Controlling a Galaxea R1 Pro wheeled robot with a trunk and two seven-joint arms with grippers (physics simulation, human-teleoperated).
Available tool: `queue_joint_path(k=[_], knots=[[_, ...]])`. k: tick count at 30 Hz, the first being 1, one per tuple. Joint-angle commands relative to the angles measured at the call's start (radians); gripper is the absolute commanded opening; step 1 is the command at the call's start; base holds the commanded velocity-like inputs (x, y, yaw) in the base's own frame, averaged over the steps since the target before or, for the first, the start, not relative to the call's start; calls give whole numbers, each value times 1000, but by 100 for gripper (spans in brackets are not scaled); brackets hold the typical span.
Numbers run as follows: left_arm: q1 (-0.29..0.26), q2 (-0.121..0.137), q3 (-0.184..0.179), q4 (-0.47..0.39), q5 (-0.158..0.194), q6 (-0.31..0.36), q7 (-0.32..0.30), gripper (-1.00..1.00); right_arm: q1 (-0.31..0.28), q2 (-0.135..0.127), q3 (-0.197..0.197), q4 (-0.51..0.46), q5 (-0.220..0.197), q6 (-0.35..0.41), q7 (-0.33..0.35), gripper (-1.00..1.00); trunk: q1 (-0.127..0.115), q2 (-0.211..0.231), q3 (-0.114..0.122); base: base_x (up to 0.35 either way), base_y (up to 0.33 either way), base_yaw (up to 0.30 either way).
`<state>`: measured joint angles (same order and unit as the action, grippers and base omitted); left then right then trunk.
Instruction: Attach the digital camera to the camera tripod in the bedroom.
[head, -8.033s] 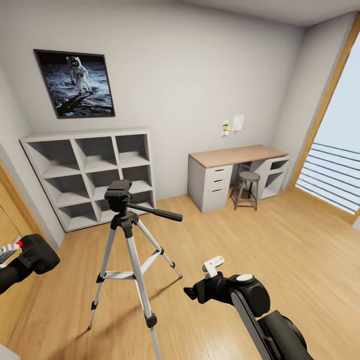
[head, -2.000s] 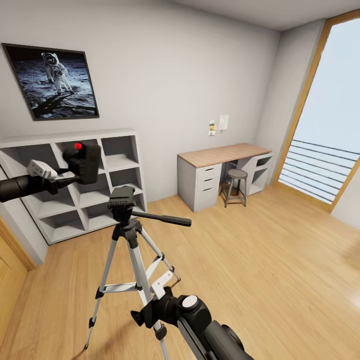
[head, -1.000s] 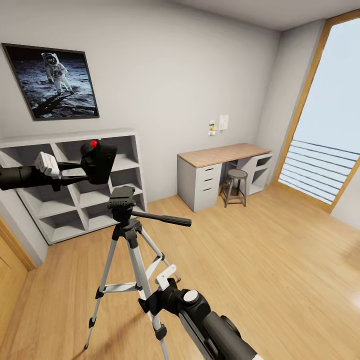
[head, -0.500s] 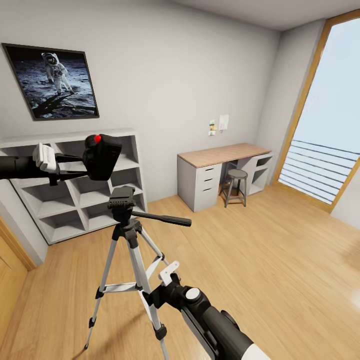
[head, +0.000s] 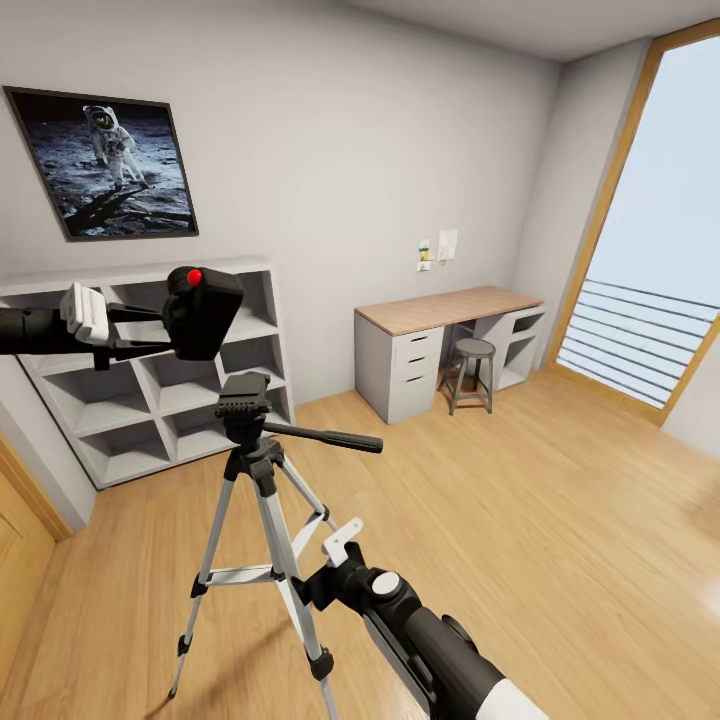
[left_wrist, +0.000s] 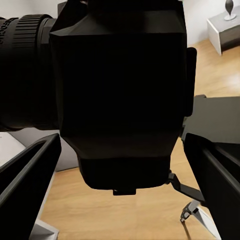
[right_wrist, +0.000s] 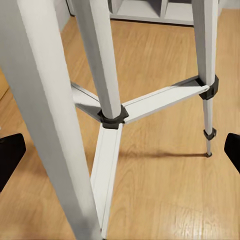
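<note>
Left hand (head: 135, 335) clamped on the digital camera (head: 201, 312), holding it in the air at upper left of the head frame, red button up, in front of the white cube shelf (head: 60, 400). Camera sits above and a bit left of the camera tripod (head: 257, 470) head, clearly apart, no contact yet. The left wrist view has the camera body (left_wrist: 117, 95) pinned between the black fingers (left_wrist: 25, 190). Right hand (head: 335, 560) is low at centre-bottom, just beside a tripod leg; in the right wrist view the silver legs (right_wrist: 102, 65) and the brace hub stand between the finger tips at either edge, so it reads wide open, gripping nothing. Step in hand, my read: transport done, alignment over the mount under way. Next move calls for shifting the camera right over the head plate, keeping the base level, then lowering straight down. Risk: knocking the tripod, right hand is very close to that leg.
</note>
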<state>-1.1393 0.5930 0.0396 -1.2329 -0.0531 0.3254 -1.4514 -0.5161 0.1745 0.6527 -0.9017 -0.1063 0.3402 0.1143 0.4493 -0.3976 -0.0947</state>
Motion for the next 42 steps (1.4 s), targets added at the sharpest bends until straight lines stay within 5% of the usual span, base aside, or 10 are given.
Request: queue_joint_path(k=[1,42], knots=[[-1,0,2,-2,-7,10,-4,-100,-2,0,1,0,-10,5,-1,100,1,-2,-2,0,0,0],[5,-9,-2,4,-5,2,23,-100,4,0,11,-11,-13,2,12,100,1,-2,-2,0,0,35]])
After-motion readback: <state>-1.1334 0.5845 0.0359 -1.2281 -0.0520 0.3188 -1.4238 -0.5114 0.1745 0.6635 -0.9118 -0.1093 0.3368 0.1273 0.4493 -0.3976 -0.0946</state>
